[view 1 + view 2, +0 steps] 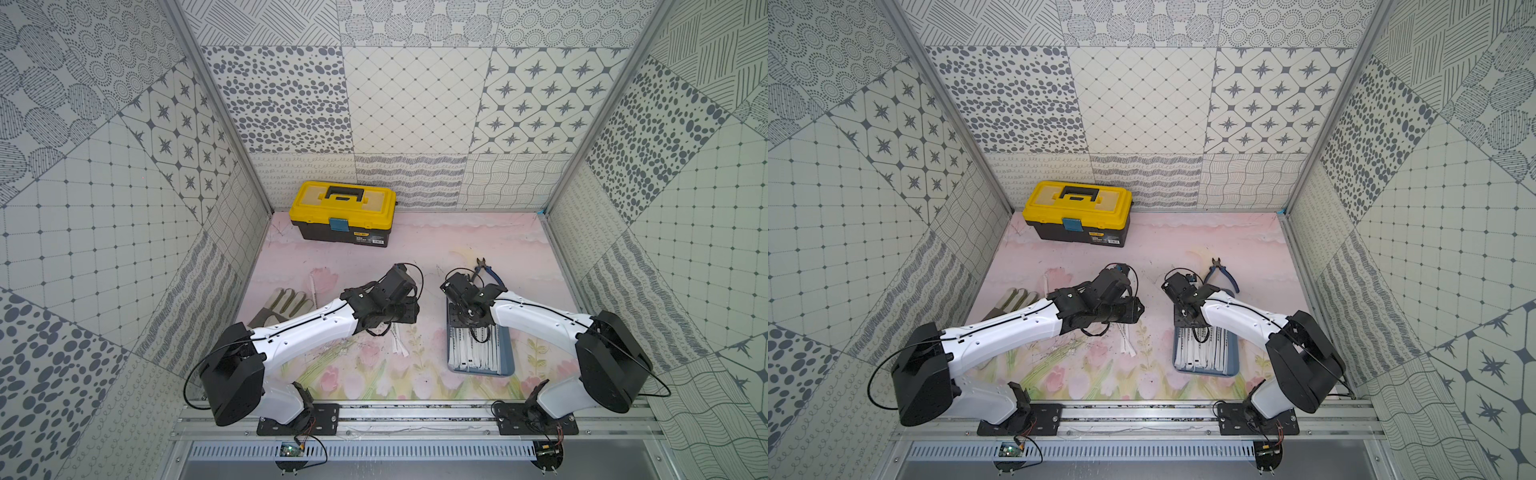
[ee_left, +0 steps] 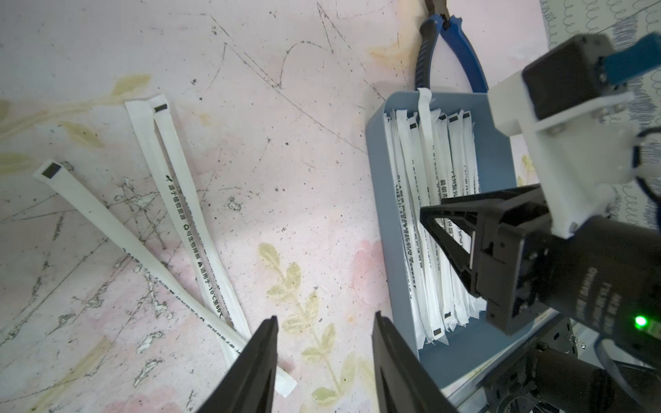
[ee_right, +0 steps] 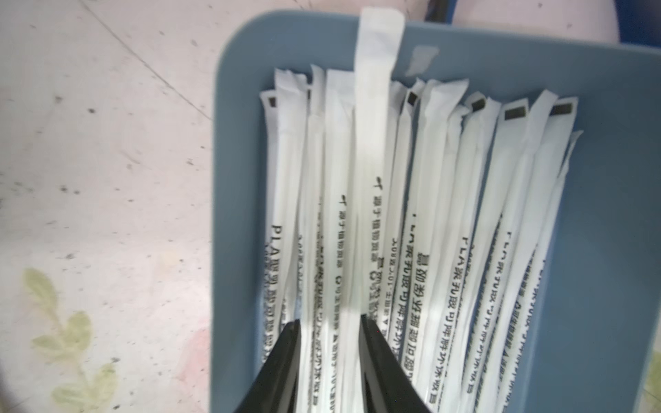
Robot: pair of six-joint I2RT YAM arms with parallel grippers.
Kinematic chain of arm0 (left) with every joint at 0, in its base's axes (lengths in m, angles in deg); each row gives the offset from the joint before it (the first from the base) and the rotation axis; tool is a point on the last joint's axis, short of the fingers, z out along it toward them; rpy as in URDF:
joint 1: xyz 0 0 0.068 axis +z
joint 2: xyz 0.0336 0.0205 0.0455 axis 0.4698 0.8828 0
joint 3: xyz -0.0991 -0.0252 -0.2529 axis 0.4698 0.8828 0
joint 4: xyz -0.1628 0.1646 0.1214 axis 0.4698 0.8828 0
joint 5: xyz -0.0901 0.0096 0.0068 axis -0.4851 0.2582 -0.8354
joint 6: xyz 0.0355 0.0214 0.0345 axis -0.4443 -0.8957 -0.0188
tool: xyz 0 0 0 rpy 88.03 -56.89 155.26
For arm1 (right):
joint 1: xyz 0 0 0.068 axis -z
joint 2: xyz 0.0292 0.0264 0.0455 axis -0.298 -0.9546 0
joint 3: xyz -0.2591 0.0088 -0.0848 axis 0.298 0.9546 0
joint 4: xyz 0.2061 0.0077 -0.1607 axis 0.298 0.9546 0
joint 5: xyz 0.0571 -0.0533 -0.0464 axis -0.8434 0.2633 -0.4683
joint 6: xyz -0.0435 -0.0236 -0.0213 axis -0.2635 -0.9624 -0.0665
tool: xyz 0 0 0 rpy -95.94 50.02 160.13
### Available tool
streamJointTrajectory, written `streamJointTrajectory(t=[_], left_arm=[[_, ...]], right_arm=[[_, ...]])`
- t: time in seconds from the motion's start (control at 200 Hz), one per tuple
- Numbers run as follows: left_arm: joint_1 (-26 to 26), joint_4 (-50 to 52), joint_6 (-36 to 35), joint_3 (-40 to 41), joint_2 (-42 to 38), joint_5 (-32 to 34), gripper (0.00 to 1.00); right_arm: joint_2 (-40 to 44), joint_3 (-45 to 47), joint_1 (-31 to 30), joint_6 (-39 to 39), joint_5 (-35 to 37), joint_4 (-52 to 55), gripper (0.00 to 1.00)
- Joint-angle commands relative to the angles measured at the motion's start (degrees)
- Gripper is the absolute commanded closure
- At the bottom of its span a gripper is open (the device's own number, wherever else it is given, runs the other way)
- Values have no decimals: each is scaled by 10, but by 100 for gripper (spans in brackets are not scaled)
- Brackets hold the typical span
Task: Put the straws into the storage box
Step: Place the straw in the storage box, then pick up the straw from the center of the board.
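Toward the bench's [image 1: 374,257] right front, in both top views, found storage box [image 1: 506,357] [image 1: 1232,357] holding straws [image 1: 473,353] [image 1: 1200,353]. From left wrist, saw left gripper [image 2: 325,318] spread, empty, near loose straws [image 2: 186,229]. From right wrist, saw right gripper [image 3: 329,320] released, straddling straws.

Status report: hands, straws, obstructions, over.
Left hand open, empty, beside tray. Right hand open over straws in tray, one tip overhanging rim. Loose straws outside on table. Pliers behind tray, not blocking.

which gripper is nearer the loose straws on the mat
Left. The left gripper hangs right by one end of the loose straws; the right gripper is over the box, farther off.
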Motion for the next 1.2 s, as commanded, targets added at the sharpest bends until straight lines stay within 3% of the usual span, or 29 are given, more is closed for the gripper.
streamJointTrajectory(t=[0.0, 0.325, 0.735, 0.961, 1.076, 1.191], left_arm=[[10, 59, -32, -23, -15, 46, 52], [99, 120, -53, 15, -93, 76, 52], [179, 107, -78, 62, -139, 76, 51], [213, 89, -42, 113, -151, 68, 51], [247, 107, -22, 125, -152, 63, 50], [266, 94, -15, 140, -162, 52, 50]], right_arm=[[13, -28, -25, 23, 25, -22, 65], [-41, -101, -106, 22, 10, -51, 61], [-124, -188, -130, 18, -6, -54, 59], [-131, -183, -141, 18, 4, -47, 59], [-110, -162, -141, 6, 7, -53, 68], [-141, -181, -143, -9, -25, -41, 75]])
